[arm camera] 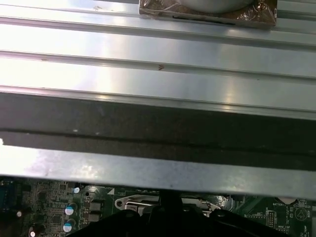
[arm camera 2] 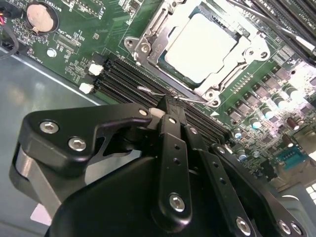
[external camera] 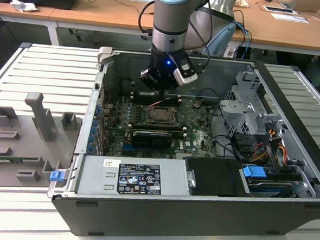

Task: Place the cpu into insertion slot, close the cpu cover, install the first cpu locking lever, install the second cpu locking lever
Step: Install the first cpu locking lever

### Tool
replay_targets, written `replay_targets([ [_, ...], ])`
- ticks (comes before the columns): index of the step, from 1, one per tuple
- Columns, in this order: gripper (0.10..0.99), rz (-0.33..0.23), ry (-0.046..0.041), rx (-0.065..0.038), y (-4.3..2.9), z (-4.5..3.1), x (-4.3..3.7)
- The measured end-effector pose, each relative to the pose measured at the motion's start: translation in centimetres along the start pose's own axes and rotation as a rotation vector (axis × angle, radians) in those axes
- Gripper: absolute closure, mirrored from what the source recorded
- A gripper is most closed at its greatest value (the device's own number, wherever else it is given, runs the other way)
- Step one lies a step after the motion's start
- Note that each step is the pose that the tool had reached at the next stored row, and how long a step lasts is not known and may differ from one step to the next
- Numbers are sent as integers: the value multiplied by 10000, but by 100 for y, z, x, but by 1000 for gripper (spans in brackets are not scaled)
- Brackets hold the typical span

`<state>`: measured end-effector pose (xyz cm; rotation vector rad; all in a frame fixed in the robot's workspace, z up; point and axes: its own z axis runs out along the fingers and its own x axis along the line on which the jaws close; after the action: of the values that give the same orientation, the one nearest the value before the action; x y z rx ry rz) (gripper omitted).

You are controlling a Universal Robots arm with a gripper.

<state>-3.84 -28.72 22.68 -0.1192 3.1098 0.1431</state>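
Observation:
The cpu (arm camera 2: 200, 47) lies flat in the insertion slot (external camera: 161, 116) on the green board, silver top up. The cpu cover (arm camera 2: 148, 47) is folded down around it, its metal frame bordering the chip. A thin wire locking lever (arm camera 2: 148, 91) runs along the socket's edge beside the memory slots. My gripper (arm camera 2: 168, 103) is shut, its black fingertips right at that lever wire; I cannot tell whether they clamp it. In the exterior view the gripper (external camera: 160, 93) hangs inside the open case just behind the socket. In the first wrist view the gripper's dark body (arm camera: 163, 217) shows against the board.
Long black memory slots (arm camera 2: 123, 79) lie beside the socket, a coin battery (arm camera 2: 42, 17) further off. A black expansion card (external camera: 151, 136), the power supply (external camera: 134, 178), a drive cage (external camera: 247, 109) and cables crowd the case. Grey fixtures (external camera: 35, 118) stand at the exterior view's left.

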Motion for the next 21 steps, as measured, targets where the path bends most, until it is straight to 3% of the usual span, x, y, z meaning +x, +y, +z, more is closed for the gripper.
replay_targets([
  [11, 980, -3, 2, -1, 11, 57, -119],
  [18, 980, -4, 2, 4, 2, 130, -167],
  [21, 980, -5, 7, 53, -3, 172, -176],
])
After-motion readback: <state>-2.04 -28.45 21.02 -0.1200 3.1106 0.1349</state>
